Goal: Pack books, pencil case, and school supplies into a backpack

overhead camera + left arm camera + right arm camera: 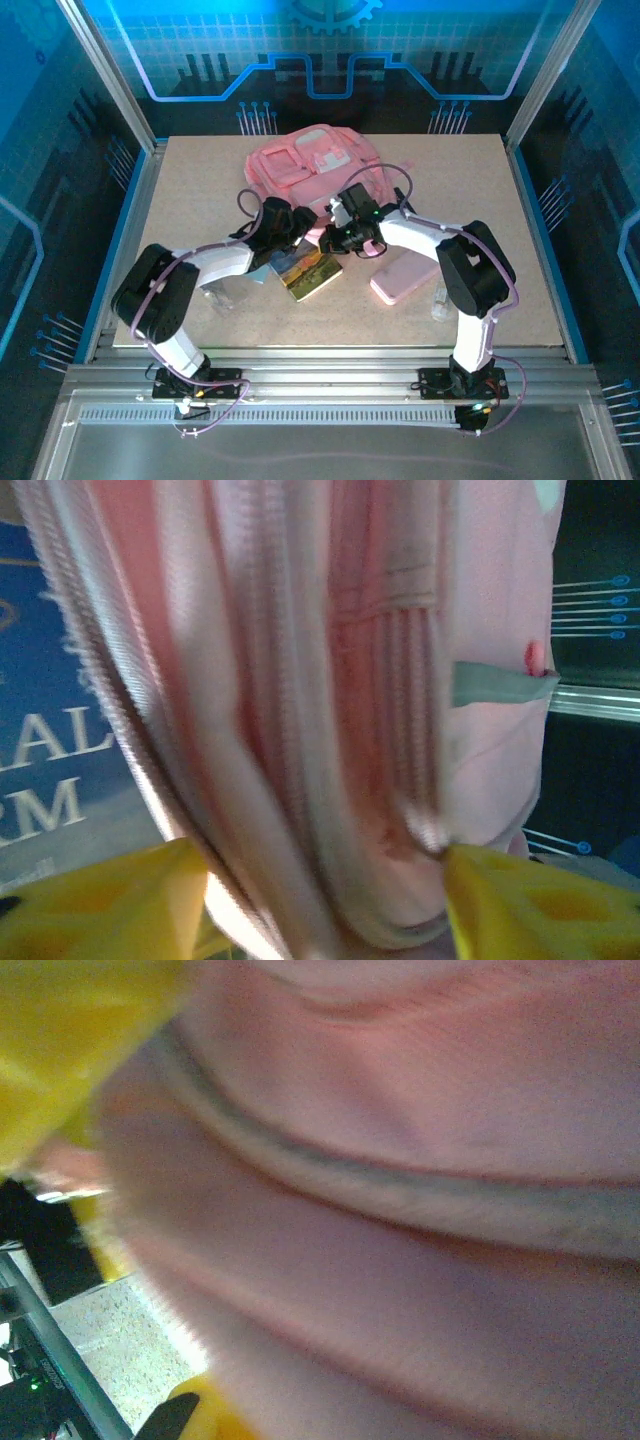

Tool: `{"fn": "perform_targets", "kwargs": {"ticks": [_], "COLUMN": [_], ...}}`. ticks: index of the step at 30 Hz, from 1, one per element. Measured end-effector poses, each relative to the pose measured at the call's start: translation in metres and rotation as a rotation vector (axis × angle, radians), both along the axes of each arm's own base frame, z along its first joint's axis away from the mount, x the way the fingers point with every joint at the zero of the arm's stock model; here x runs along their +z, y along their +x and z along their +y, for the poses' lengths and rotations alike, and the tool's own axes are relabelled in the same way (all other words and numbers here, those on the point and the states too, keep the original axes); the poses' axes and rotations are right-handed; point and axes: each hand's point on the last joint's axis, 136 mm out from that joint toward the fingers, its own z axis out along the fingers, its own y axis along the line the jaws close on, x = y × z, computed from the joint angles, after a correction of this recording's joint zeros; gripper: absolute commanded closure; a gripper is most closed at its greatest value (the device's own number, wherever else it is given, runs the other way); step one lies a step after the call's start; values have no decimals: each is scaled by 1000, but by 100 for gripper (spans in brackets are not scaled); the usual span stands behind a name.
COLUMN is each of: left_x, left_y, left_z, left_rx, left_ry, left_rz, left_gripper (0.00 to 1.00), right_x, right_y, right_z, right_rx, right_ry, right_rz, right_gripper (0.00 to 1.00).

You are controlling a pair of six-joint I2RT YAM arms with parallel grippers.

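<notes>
My left gripper (322,885) stood spread wide astride backpack (315,160) fabric, not visibly clamping; the right gripper (338,236) sat against that fabric, its grip beyond my telling; books (311,272), pencil case (404,279) and clear supply (440,302) lay unpacked on the table (200,180); I judged packing barely begun.

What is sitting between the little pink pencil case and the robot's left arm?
The books lie there, between the pencil case and the left arm. You can see that in the top view.

The speckled table (180,200) bears the backpack (310,160) (far side), books (312,275) at centre, pencil case (403,278) beside them.
</notes>
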Motion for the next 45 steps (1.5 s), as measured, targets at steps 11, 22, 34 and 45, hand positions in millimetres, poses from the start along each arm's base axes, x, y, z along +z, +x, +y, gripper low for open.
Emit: {"fn": "perform_targets", "kwargs": {"ticks": [11, 22, 34, 45], "left_x": [-10, 6, 45, 45], "left_y": [5, -10, -13, -11], "left_z": [-13, -17, -24, -4], "left_rx": [-39, -176, -288, -358], "left_ry": [8, 85, 112, 168], "left_rz": [16, -19, -120, -139], "left_gripper": [100, 100, 100, 100], "right_x": [-19, -8, 22, 16], "right_y": [-12, -9, 43, 39], "right_z": [-27, -112, -153, -153], "right_rx": [0, -70, 5, 70], "right_ry": [-125, -304, -591, -549], "right_rz": [17, 56, -11, 11], "right_gripper": [100, 100, 100, 100]}}
